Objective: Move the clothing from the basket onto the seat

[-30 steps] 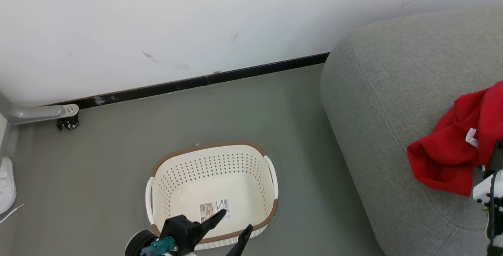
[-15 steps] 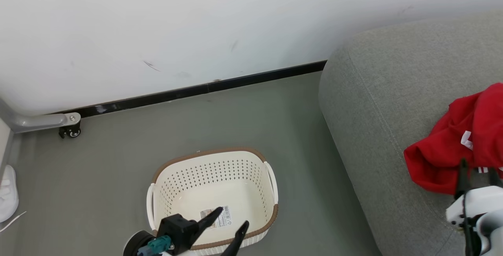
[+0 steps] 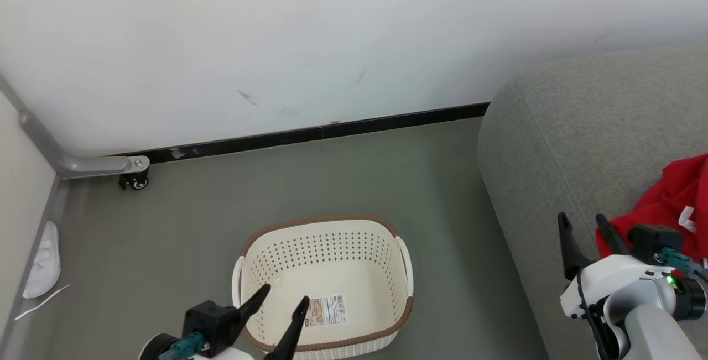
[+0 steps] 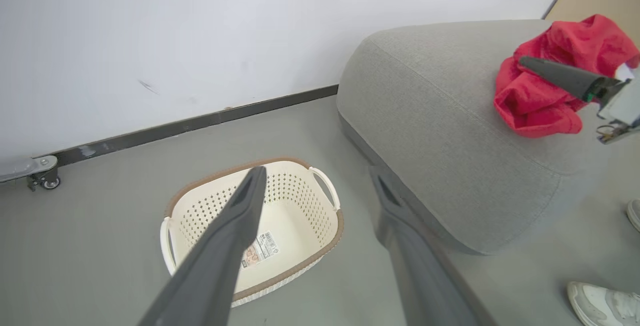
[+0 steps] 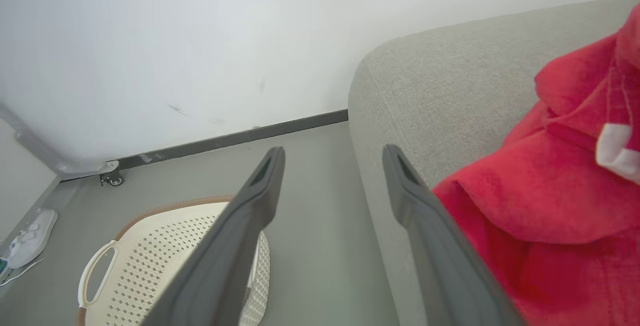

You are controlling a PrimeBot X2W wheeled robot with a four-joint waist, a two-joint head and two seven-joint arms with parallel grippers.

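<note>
Clothing lies in a crumpled red heap on the seat, out at 3 o'clock in the head view. The basket stands on the floor at 6 o'clock, with just a barcode sticker on its bare bottom.

The right tool hangs over the seat's near edge, fingers spread, with nothing between them. The heap sits just beside it at about 2 o'clock, close against the right-hand finger; whether they touch I cannot tell. The left tool hovers over the basket's near rim, likewise parted and empty, well apart from the clothing.

Any further handling of the heap would, I judge, fall to the right arm. The heap is bunched with no clear long axis, and I cannot tell whether it is one piece or two. With the basket bare, the job looks not yet done.

The left wrist view gives the whole heap, which the head view cuts at its edge, and a pale shoe at 5 o'clock. The right wrist view brings a white tag up close. The head view has a white slipper at 9 o'clock.
</note>
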